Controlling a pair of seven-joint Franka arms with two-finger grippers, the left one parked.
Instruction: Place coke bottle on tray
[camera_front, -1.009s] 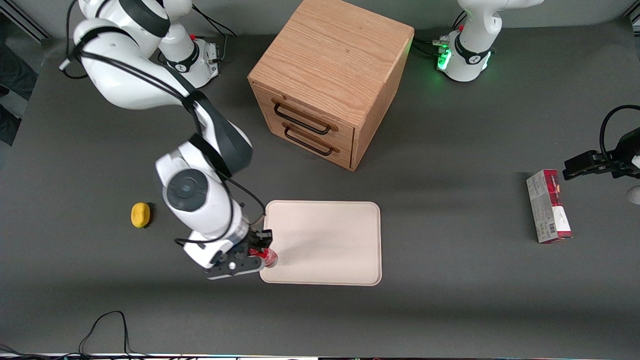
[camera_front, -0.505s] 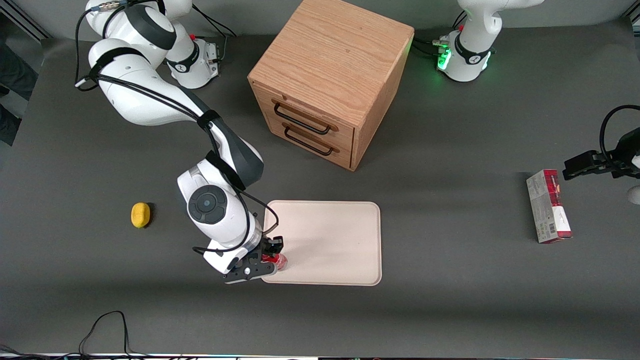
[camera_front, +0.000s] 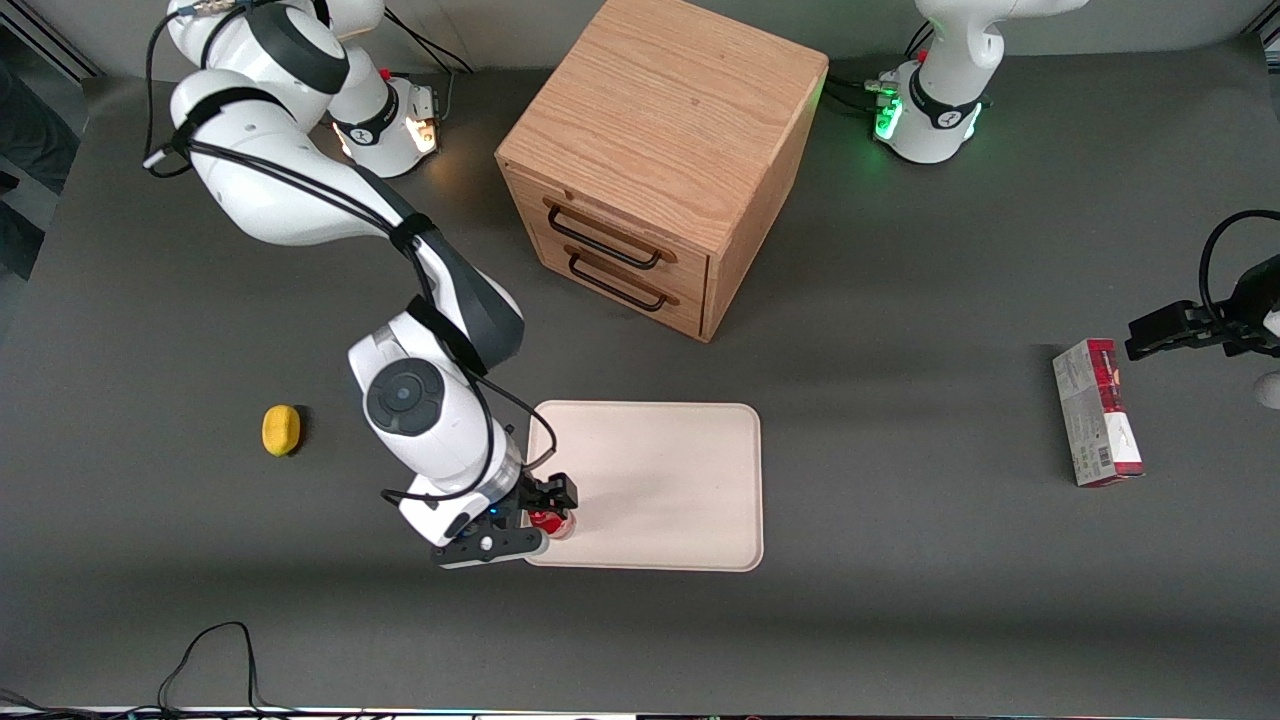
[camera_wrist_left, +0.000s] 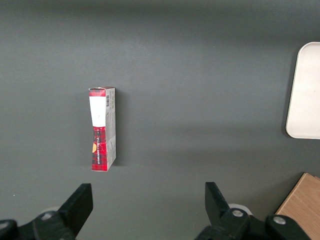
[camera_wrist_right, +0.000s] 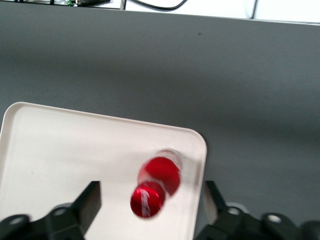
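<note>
On the counter (camera_front: 900, 620) there are one coke bottle (camera_front: 549, 521), one tray (camera_front: 660, 485), one wooden cabinet (camera_front: 660, 150) with two drawers, one red-and-grey carton (camera_front: 1097, 411) and one yellow object (camera_front: 281, 430). One end effector (camera_front: 545, 510) is above the tray.

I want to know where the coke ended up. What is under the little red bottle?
The cream tray is under the coke bottle, near a tray corner. The bottle covers the spot where it would touch the tray. The gripper is open around it, just above.
</note>
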